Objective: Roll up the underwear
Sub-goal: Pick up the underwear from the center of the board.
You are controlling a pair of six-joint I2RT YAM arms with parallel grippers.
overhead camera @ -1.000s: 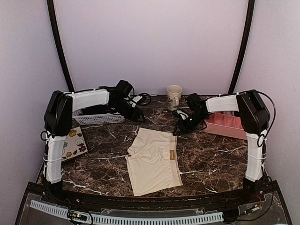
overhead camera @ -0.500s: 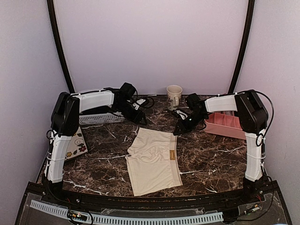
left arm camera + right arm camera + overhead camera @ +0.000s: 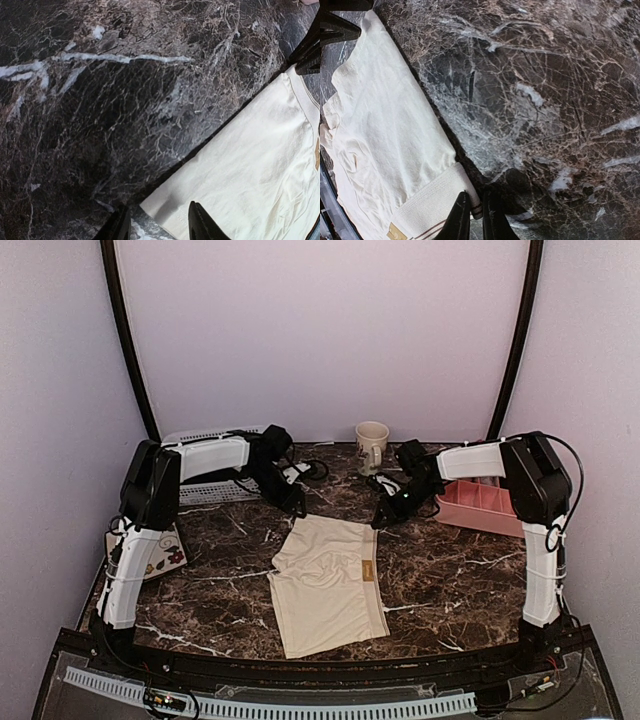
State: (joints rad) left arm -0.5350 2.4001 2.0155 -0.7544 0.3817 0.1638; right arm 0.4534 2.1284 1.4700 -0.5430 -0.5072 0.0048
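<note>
The cream-beige underwear [image 3: 328,580] lies flat in the middle of the dark marble table [image 3: 450,570], with its waistband along the right side. My left gripper [image 3: 297,508] is open just above the garment's far left corner. In the left wrist view its fingers [image 3: 200,224] stand on either side of that corner of the underwear [image 3: 245,160]. My right gripper [image 3: 381,520] is at the far right corner. In the right wrist view it [image 3: 476,217] is closed on the end of the waistband [image 3: 432,205].
A white mug [image 3: 372,445] stands at the back centre, with cables [image 3: 310,462] to its left. A pink divided tray [image 3: 485,505] is at the back right. A white basket [image 3: 210,490] is at the back left, and a floral tile [image 3: 160,550] is in front of it.
My left arm has lowered its gripper to the underwear's far left corner. The right arm and the underwear have not moved.
</note>
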